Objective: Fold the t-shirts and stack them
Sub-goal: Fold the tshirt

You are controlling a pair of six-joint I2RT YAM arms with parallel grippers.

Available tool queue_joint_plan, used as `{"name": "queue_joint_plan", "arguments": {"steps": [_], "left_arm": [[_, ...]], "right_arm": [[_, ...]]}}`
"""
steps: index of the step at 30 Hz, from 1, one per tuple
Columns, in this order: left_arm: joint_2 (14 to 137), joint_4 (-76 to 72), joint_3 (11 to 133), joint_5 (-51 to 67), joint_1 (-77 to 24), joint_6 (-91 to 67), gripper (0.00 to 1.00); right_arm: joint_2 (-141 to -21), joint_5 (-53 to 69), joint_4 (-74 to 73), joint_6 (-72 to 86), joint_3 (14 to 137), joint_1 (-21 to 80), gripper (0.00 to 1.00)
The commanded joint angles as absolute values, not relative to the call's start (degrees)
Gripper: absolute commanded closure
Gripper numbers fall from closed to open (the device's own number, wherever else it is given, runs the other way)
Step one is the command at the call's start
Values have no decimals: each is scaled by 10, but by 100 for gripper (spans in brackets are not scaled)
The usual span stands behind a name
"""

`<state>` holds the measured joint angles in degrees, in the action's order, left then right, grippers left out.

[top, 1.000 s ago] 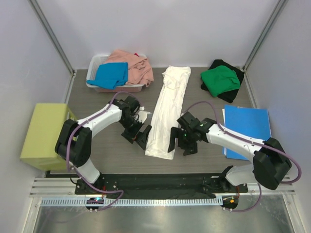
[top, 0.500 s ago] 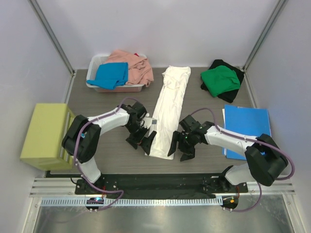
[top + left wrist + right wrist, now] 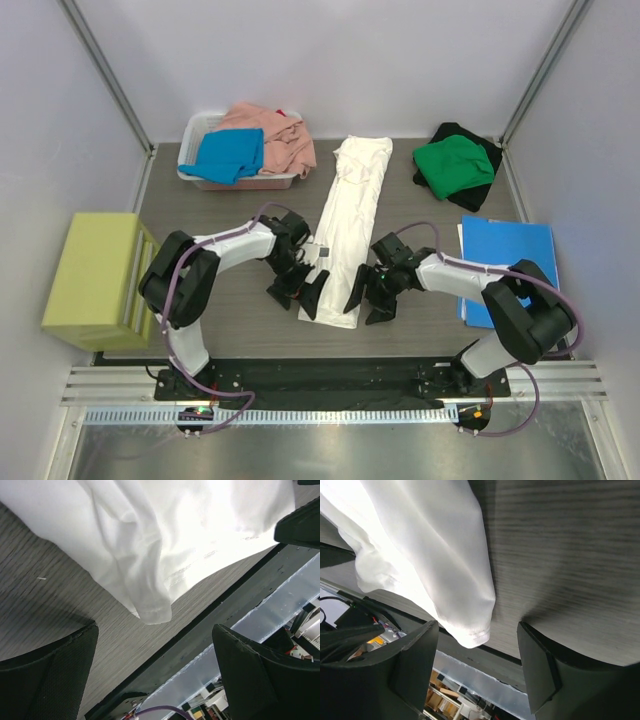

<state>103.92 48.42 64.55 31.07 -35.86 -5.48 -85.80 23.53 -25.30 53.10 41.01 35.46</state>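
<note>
The near hem of the white t-shirt (image 3: 345, 235) lies just short of the table's (image 3: 235, 325) front edge, with bare wood on either side. My left pincer (image 3: 300, 294) gapes wide around the hem's left corner and my right pincer (image 3: 368, 301) is spread around the right corner, neither pinching cloth. The shirt runs as a long strip toward the far wall.

This is a robotics lab test cell. Plain white panel walls (image 3: 330, 70) framed by aluminium posts (image 3: 108, 75) box in a dark wood-grain table (image 3: 230, 325). A white left arm (image 3: 225, 240) and right arm (image 3: 465, 276) are bolted to a black rail (image 3: 330, 378), which sits beside a slotted cable duct (image 3: 300, 415).
</note>
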Motion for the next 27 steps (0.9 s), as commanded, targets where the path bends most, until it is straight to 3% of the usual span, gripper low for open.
{"name": "queue_joint_plan", "arguments": {"steps": [1, 6, 14, 27], "left_arm": [[1070, 427, 654, 305, -375, -58, 4], [1086, 420, 661, 304, -392, -66, 14], [1100, 417, 654, 302, -403, -67, 41], [1093, 419, 648, 294, -402, -57, 48]], "right_arm": [[-874, 255, -212, 535, 410, 349, 31], [-890, 262, -189, 540, 410, 347, 34], [-883, 265, -183, 548, 407, 347, 35], [-885, 269, -181, 547, 400, 344, 40]]}}
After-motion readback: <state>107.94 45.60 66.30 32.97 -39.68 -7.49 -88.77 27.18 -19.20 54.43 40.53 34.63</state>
